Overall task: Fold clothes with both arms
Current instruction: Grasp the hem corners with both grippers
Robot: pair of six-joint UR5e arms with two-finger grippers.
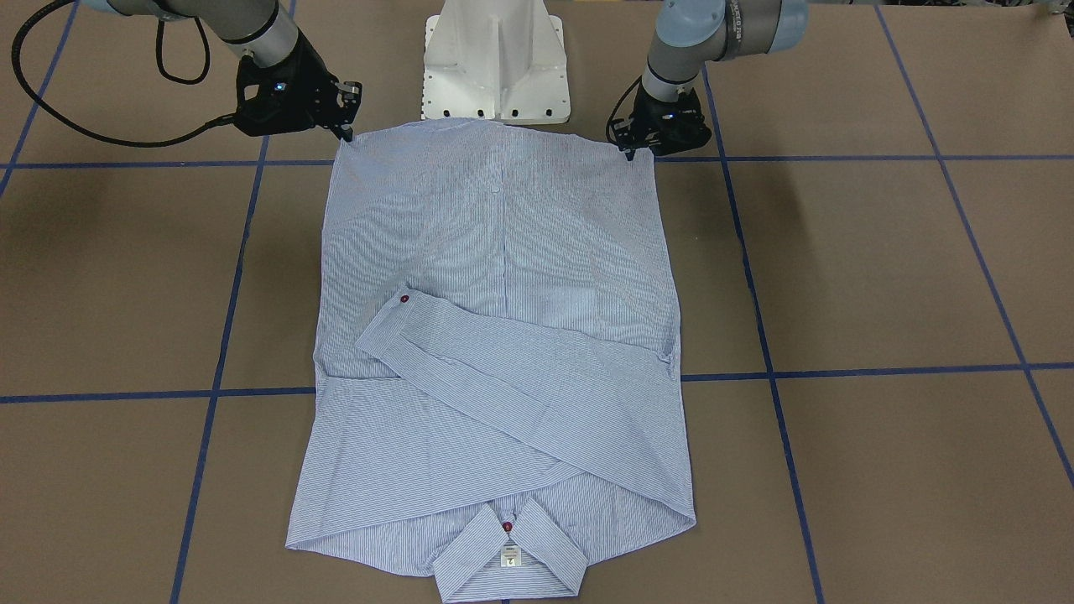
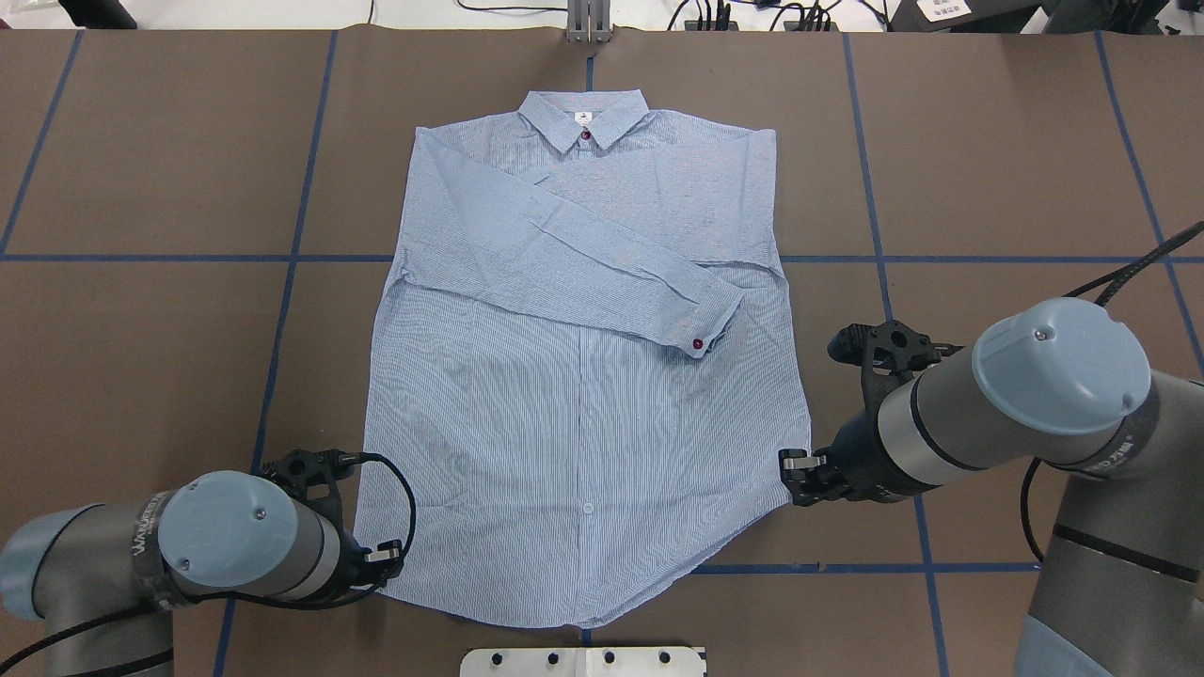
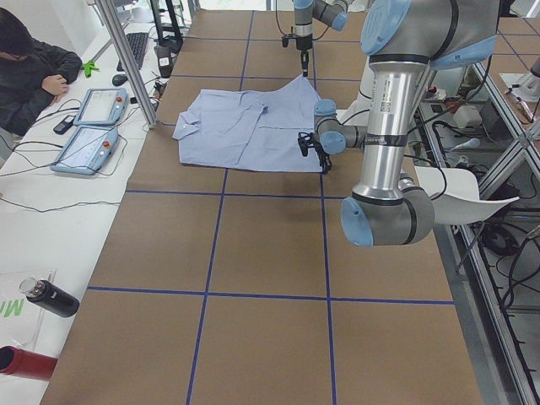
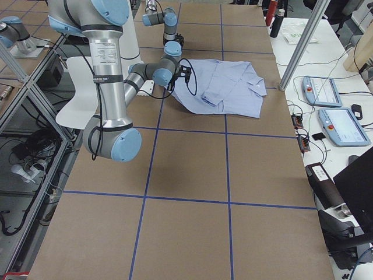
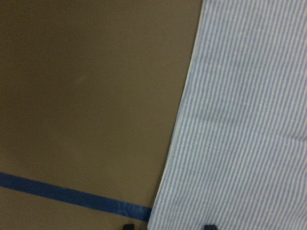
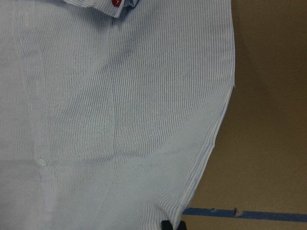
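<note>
The light blue striped shirt lies flat, front up, on the brown table. Its collar points away from the robot and both sleeves are folded across the chest. My left gripper is open at the left hem corner. In the left wrist view its fingertips straddle the shirt's edge. My right gripper is shut on the right hem corner. In the right wrist view its fingers pinch the edge, and in the exterior left view that corner peaks slightly upward.
The white pedestal base stands just behind the hem. Blue tape lines grid the table. A person sits at a side bench with two teach pendants. Bottles stand at that bench's near end.
</note>
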